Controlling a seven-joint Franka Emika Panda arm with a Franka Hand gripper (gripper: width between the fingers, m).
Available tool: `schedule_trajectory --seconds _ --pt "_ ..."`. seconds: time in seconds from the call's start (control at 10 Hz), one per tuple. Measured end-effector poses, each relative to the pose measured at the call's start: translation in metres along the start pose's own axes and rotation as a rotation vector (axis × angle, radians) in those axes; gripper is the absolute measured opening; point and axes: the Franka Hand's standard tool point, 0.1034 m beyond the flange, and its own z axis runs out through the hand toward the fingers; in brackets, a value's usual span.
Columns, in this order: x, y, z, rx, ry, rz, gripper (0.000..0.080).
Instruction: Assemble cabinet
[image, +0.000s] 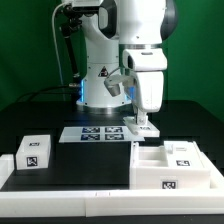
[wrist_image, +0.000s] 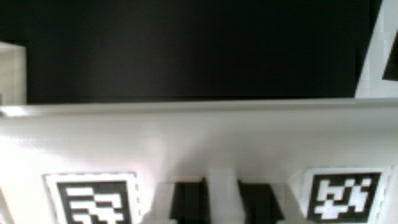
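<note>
My gripper (image: 142, 119) hangs low over the table just behind the open white cabinet shell (image: 172, 163) at the exterior view's right. Under it sits a white panel (image: 139, 130) with a tag. In the wrist view the panel (wrist_image: 196, 140) fills the lower half, with one tag on each side. My gripper (wrist_image: 224, 196) stands at it: two dark fingers (wrist_image: 187, 200) stand close together with a narrow white strip of the panel between them. A white block (image: 35, 152) with a tag lies at the exterior view's left.
The marker board (image: 98, 133) lies on the black table just beside the gripper, toward the exterior view's left. A low white border (image: 70, 198) runs along the front and left of the table. The robot base (image: 100, 85) stands behind.
</note>
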Motion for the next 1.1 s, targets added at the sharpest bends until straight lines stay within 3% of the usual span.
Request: schedule_trajectory --seconds 0.3,0.4,0.5,1.0,1.1 --pt "0.000 0.000 0.002 0.016 -0.002 0.037 0.0070" --pt "0.000 0.015 0.003 0.035 -0.007 0.100 0.0070" --pt "-0.001 0.022 0.003 0.031 -0.006 0.107 0.0070" --pt "-0.001 0.019 0.004 0.036 -0.006 0.108 0.0070" --pt "-0.001 0.016 0.005 0.067 -0.018 0.194 0.0070"
